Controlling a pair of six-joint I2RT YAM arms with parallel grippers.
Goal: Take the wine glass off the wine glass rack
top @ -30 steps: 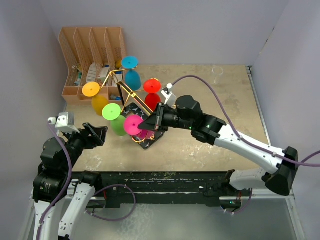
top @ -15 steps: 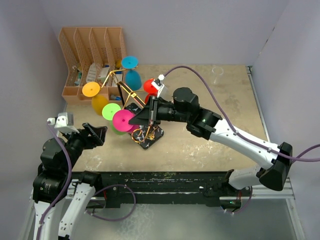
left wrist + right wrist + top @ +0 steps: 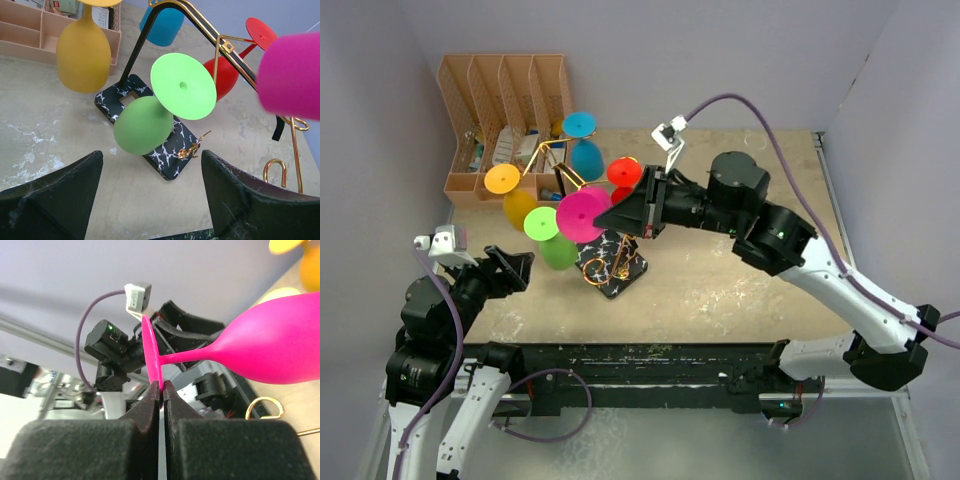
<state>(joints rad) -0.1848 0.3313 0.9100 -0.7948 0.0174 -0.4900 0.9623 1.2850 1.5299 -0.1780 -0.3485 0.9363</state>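
My right gripper (image 3: 612, 216) is shut on the rim of the foot of a pink wine glass (image 3: 582, 215), held in the air above the wine glass rack (image 3: 612, 265), a gold wire stand on a black marble-look base. In the right wrist view the fingertips (image 3: 159, 386) pinch the thin foot, and the pink bowl (image 3: 275, 350) points away to the right. The bowl also shows in the left wrist view (image 3: 292, 75), beside a gold arm. My left gripper (image 3: 515, 268) is open and empty, low and left of the rack (image 3: 172, 150).
Green (image 3: 542, 223), yellow (image 3: 502, 179), blue (image 3: 580, 125) and red (image 3: 624, 172) glasses hang on the rack. An orange-brown file organiser (image 3: 505, 110) stands at the back left. Grey walls close in the table on the left, back and right.
My right arm has risen and drawn back, carrying the pink glass up from beside the base to above the rack. The left arm has not moved.
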